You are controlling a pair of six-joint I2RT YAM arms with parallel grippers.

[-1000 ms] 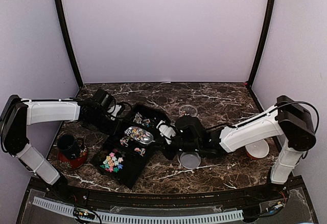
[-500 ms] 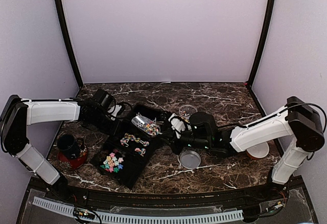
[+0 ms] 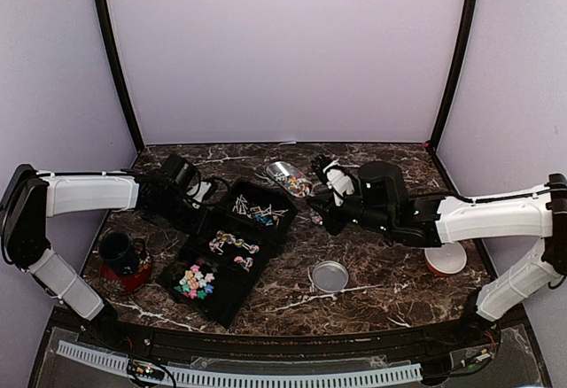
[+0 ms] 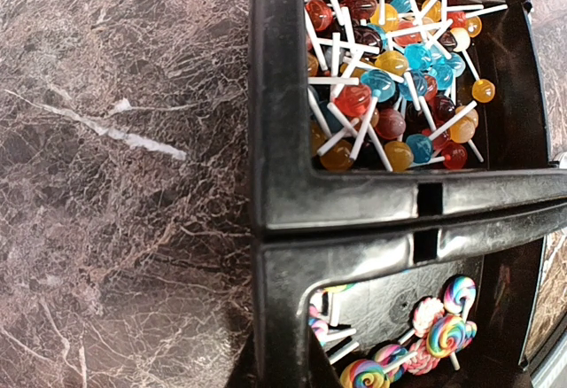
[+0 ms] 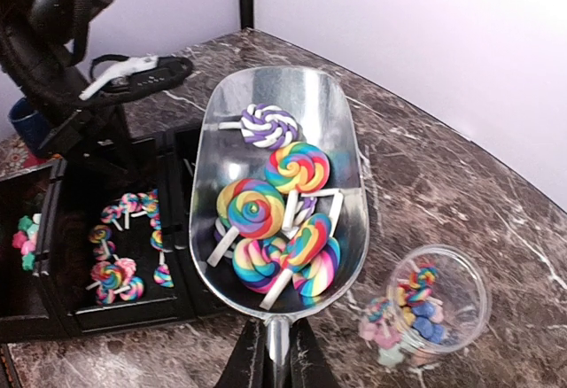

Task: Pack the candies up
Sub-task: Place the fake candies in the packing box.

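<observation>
Right end effector: clamped on the handle of the metal scoop.
Scoop load: swirl lollipops, held above the table.
Candies: some in the clear cup beside the scoop, more in the black tray.
Left end effector: closed, at the tray's far-left rim.

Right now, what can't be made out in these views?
Left end effector grip: cut by bottom edge of left wrist view; in top view, black against the black tray.
Scoop handle: right wrist view, clamped by right end effector, cut by bottom edge.
Mug contents: top view, too dark.
</observation>
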